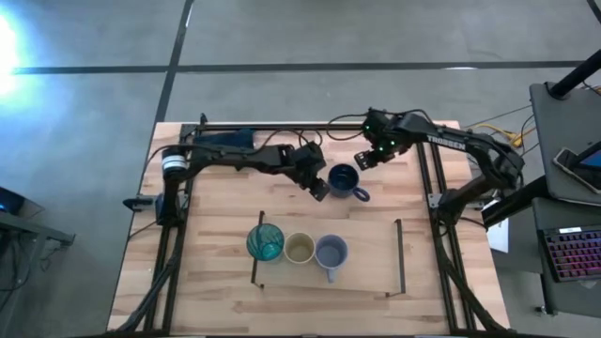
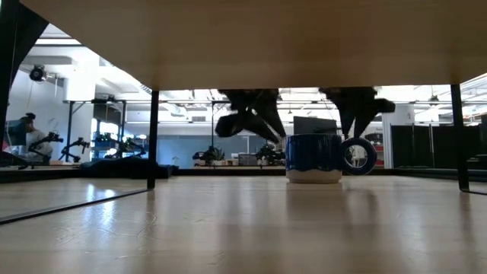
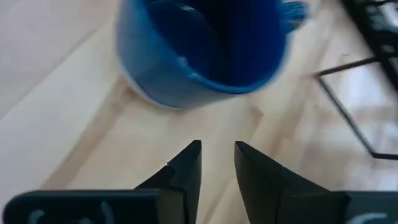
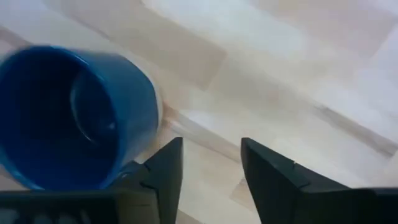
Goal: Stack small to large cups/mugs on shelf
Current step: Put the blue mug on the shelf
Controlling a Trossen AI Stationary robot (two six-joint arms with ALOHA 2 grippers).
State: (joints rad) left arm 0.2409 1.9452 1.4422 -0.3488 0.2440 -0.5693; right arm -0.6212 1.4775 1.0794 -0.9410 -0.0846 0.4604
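While the teal tumbler point(image 1: 265, 243), olive cup point(image 1: 300, 249) and lavender mug point(image 1: 331, 252) line my shelf point(image 1: 371, 255), the blue mug point(image 1: 344, 180) waits on the table point(image 1: 216, 207) between my left tool point(image 1: 320, 189) and right tool point(image 1: 364, 158), both parted and empty.

light: bright glare at the high view's left edge
blur: dark blue mug point(image 3: 199, 53) smeared in both wrist views

I'm working in a robotics lab: a grey concrete floor point(image 1: 282, 33) surrounds my surface point(image 1: 216, 291), a backlit keyboard point(image 1: 570, 253) sits at three o'clock, and across the room stand other arm rigs point(image 2: 72, 144) and dark monitors point(image 2: 316, 125).
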